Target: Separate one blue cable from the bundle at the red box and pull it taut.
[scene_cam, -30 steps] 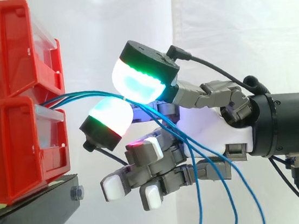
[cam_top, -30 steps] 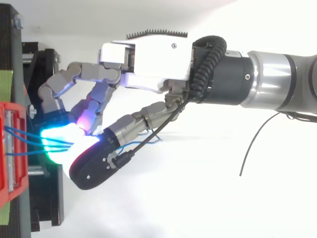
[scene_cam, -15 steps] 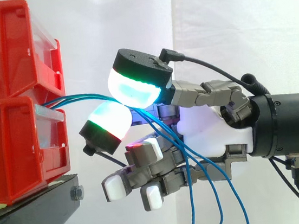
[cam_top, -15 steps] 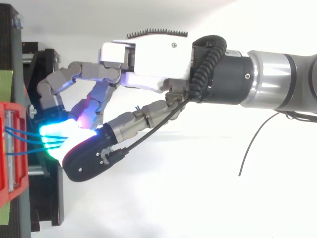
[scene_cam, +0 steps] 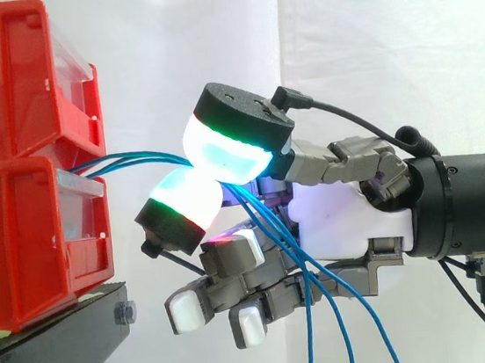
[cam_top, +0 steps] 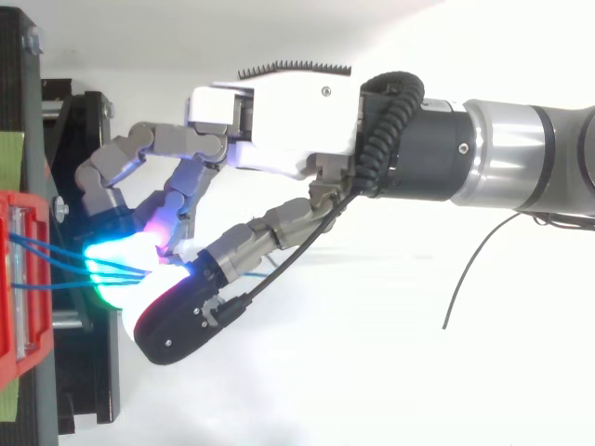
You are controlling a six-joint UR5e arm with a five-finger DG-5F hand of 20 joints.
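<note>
Side view – a white curtain (scene_cam: pixel 382 23) hangs behind everything, and the arm (scene_cam: pixel 475 202) comes in from the right. At the left, two red bins (scene_cam: pixel 20 173) sit stacked on a black stand (scene_cam: pixel 50 347). The hand (scene_cam: pixel 344 213) is just right of the bins, not touching them, and two glowing fingertips (scene_cam: pixel 229 148) are pressed together on the blue cables (scene_cam: pixel 133 157). The other fingers curl loosely underneath.

From this level, the cables can be seen leaving the front of the lower bin, running right to the pinch in a slight upward arch, then dropping in loose strands past the palm to the bottom edge.

The top view looks down on the back of the hand (cam_top: pixel 279 121) and shows the strands side by side – spread apart at the bin (cam_top: pixel 14 279) and converging into the green-cyan glow of the pinching pads (cam_top: pixel 112 274).
</note>
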